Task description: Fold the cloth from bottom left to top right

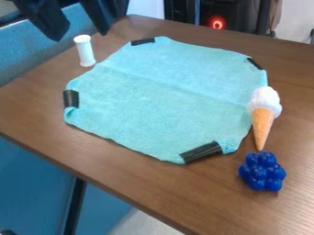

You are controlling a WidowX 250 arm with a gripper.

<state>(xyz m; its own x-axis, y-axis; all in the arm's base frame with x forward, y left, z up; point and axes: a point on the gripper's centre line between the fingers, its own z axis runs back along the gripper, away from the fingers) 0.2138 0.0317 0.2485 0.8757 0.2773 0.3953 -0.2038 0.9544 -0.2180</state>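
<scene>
The gripper, fingers spread, hangs by the table's upper left edge; the cloth's left corner, likely the one to grasp, lies below it in view.

A white spool, ice-cream cone and blue berry cluster sit around.

I can't read any text, label, brand, number or sign from where I sit at my camera. The closest I get is a glowing red ring on the dark equipment behind the desk, and I can't tell whether it is a symbol or just a light.
</scene>
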